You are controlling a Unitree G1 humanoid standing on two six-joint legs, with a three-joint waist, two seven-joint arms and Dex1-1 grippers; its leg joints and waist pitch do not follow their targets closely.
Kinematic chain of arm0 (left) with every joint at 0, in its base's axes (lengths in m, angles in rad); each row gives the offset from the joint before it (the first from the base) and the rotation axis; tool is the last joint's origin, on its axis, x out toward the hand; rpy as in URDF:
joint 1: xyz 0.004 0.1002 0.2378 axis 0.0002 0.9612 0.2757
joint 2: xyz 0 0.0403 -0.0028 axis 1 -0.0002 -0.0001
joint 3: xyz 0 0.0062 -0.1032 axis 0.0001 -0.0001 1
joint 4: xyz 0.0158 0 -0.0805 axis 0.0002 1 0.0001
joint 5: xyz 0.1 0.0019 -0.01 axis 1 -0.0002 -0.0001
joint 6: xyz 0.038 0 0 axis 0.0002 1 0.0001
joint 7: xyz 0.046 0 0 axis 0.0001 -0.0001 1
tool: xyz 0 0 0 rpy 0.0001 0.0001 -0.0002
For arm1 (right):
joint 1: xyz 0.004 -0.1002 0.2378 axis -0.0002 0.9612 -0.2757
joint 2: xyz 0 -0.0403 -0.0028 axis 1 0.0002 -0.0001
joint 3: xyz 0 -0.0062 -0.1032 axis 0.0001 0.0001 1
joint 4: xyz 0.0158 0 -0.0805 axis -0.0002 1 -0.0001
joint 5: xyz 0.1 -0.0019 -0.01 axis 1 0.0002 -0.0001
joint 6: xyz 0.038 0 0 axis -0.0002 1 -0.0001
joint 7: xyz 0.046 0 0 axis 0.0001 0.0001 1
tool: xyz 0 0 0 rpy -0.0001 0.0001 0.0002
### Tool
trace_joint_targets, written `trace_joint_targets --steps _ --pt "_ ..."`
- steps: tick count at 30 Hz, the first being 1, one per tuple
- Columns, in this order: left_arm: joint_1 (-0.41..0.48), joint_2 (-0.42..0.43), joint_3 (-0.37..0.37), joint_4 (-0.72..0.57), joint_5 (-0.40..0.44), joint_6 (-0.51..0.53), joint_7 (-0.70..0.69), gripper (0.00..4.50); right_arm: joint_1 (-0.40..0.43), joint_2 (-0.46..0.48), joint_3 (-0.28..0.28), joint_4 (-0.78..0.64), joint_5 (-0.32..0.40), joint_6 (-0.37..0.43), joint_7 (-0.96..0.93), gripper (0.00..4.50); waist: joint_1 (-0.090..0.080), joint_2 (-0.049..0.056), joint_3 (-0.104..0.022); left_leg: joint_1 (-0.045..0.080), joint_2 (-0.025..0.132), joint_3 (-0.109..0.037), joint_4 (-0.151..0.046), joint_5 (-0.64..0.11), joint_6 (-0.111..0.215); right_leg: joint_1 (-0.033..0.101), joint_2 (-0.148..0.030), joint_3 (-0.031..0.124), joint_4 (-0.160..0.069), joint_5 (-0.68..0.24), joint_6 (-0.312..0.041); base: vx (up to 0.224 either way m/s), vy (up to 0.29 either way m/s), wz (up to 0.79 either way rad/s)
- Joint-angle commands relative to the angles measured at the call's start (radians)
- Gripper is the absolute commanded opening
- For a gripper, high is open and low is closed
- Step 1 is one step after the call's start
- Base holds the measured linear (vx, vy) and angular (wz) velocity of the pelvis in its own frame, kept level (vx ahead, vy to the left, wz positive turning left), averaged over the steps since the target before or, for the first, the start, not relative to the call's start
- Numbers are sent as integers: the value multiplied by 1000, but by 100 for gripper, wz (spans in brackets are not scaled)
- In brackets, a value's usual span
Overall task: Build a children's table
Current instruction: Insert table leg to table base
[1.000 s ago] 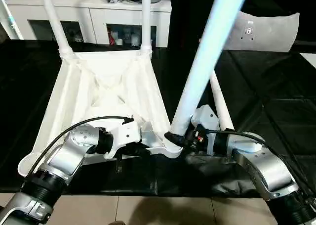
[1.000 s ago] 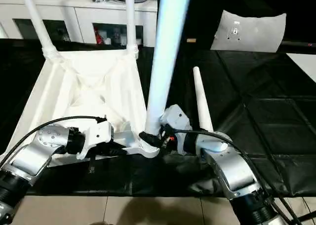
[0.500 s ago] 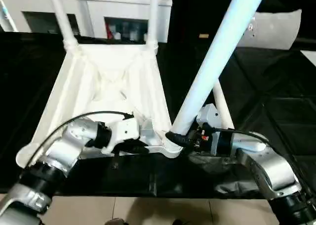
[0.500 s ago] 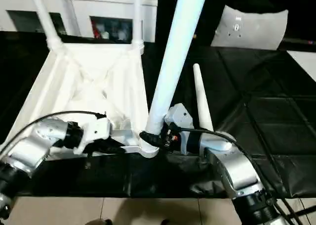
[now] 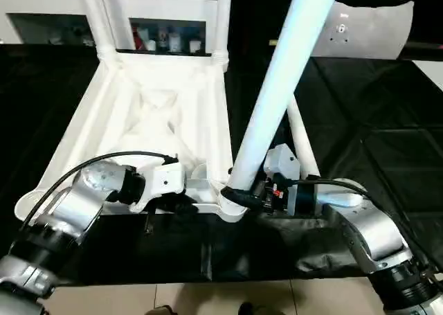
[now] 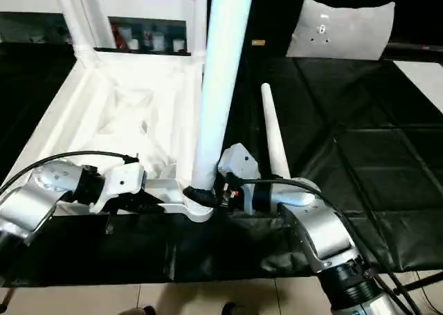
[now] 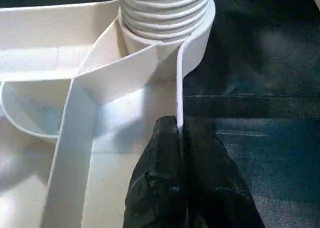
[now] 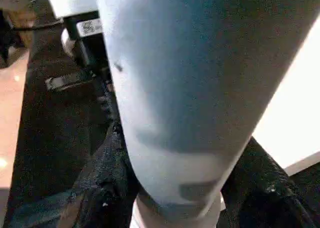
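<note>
The children's table top lies upside down on the black-covered bench, ribbed underside up, so that its round corner sockets face upward to take the legs. At the far end 2 legs already stand in their sockets, the far-left leg and the far-right leg, which is likely why work has come to the near edge. The near-left corner socket is still bare. The left tool is pinched nearly shut on the thin rim wall of the top, right beside the near-right corner socket; this grip looks meant to pin the light plastic top down so it does not slide or twist while a leg is driven in. In the left wrist view the threaded foot of the third leg sits in that socket with several ridges still showing, so I judge it only partly seated. The right tool is about half open with its fingers clasped around the base of that third leg, low down where turning or pressing gives most control; the leg leans, so it may need straightening. To the right, the fourth leg lies flat on the bench, close at hand for the remaining corner.
</note>
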State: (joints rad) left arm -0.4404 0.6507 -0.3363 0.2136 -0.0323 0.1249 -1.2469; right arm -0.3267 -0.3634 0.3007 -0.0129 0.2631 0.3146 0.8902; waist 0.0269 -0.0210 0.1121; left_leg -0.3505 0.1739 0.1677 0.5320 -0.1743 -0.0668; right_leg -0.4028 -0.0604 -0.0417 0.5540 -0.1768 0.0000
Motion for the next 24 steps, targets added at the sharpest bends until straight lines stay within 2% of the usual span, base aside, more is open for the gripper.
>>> trace_joint_targets --steps 1,3,4,6,7,8,9,10,11,12,13,14,15,16,17,18,21,23,24 --pt "53 23 59 -77 -12 96 72 0 79 -17 52 179 -83 100 -65 188 -3 17 -5 1 57 -40 -87 -519 -24 2 -82 48 -88 -656 -86 0 0 0" --pt "90 23 82 -131 -23 145 108 0 82 -6 35 180 -87 95 -93 188 -5 19 -7 7 58 -38 -85 -531 -29 -1 -82 51 -87 -633 -98 0 0 0" --pt "111 20 96 -164 -32 175 127 0 83 0 26 181 -90 92 -109 188 -8 24 -6 4 57 -38 -87 -533 -30 1 -81 51 -84 -618 -105 0 0 0" --pt "162 8 132 -256 -47 262 175 0 81 19 3 192 -97 81 -153 188 -17 22 -4 2 56 -40 -88 -542 -31 1 -79 50 -85 -621 -106 0 0 0" --pt "167 7 134 -264 -47 270 179 0 80 21 1 194 -97 81 -158 188 -23 21 -3 2 54 -40 -87 -548 -29 0 -79 50 -86 -636 -103 0 0 0" --pt "205 -7 157 -341 -52 346 218 0 70 40 -19 210 -104 78 -202 188 -26 22 -3 2 52 -41 -86 -550 -26 1 -79 49 -88 -656 -92 0 0 0" --pt "205 -7 157 -341 -52 346 218 0 70 40 -19 210 -104 78 -202 188 -31 21 -5 -1 55 -42 -86 -542 -30 3 -82 51 -84 -641 -100 0 0 0" --pt "229 -18 168 -388 -47 391 247 0 61 56 -37 221 -103 70 -235 188 -35 10 -3 -6 52 -42 -86 -535 -21 3 -79 48 -89 -669 -88 0 0 0" --pt "255 -35 180 -444 -45 452 284 0 52 75 -57 230 -99 68 -269 188 -40 16 -2 -3 53 -43 -84 -536 -24 0 -83 49 -88 -690 -90 0 0 0" --pt "282 -58 185 -514 -27 532 335 0 38 98 -81 242 -97 56 -312 188 -43 16 -1 -7 51 -45 -83 -529 -21 2 -84 48 -91 -699 -88 0 0 0" --pt "285 -61 184 -524 -21 545 343 0 35 101 -84 244 -98 53 -318 188 -44 14 -1 -11 50 -47 -83 -519 -18 4 -84 46 -91 -715 -82 0 0 0" --pt "288 -83 181 -558 -3 591 376 0 26 112 -94 251 -99 47 -339 188 -44 13 -4 -11 49 -44 -81 -499 -12 3 -81 47 -93 -701 -75 0 0 0" --pt "287 -85 181 -560 -2 595 379 0 25 112 -95 251 -99 47 -340 188 -44 13 -4 -11 51 -42 -81 -490 -12 3 -81 48 -93 -685 -79 0 0 0" --pt "267 -145 180 -589 3 665 438 0 13 126 -106 264 -95 47 -363 188 -43 8 -5 -3 49 -35 -76 -489 -8 -5 -75 48 -95 -672 -82 0 0 0" --pt "249 -183 176 -601 3 699 467 0 7 134 -111 272 -91 51 -375 188 -39 11 -2 5 50 -32 -74 -486 -8 -9 -73 50 -96 -643 -95 0 0 0" --pt "227 -223 167 -612 -1 728 498 0 1 142 -114 282 -92 50 -387 188 -39 10 -1 6 49 -30 -74 -484 -7 -9 -70 50 -97 -630 -98 0 0 0" --pt "178 -317 135 -624 -16 785 557 0 -12 157 -109 307 -98 44 -407 188 -35 5 -8 2 48 -29 -72 -469 -9 -1 -70 46 -92 -591 -106 0 0 0" --pt "158 -356 121 -611 -11 801 586 0 -15 164 -103 312 -102 34 -414 188 -29 2 -14 -9 48 -24 -71 -400 2 11 -70 48 -84 -498 -123 0 0 0" --pt "152 -358 108 -601 2 800 599 0 -16 169 -103 312 -101 34 -419 188 -29 0 -18 -9 47 -22 -69 -384 7 14 -69 49 -82 -472 -128 0 0 0"
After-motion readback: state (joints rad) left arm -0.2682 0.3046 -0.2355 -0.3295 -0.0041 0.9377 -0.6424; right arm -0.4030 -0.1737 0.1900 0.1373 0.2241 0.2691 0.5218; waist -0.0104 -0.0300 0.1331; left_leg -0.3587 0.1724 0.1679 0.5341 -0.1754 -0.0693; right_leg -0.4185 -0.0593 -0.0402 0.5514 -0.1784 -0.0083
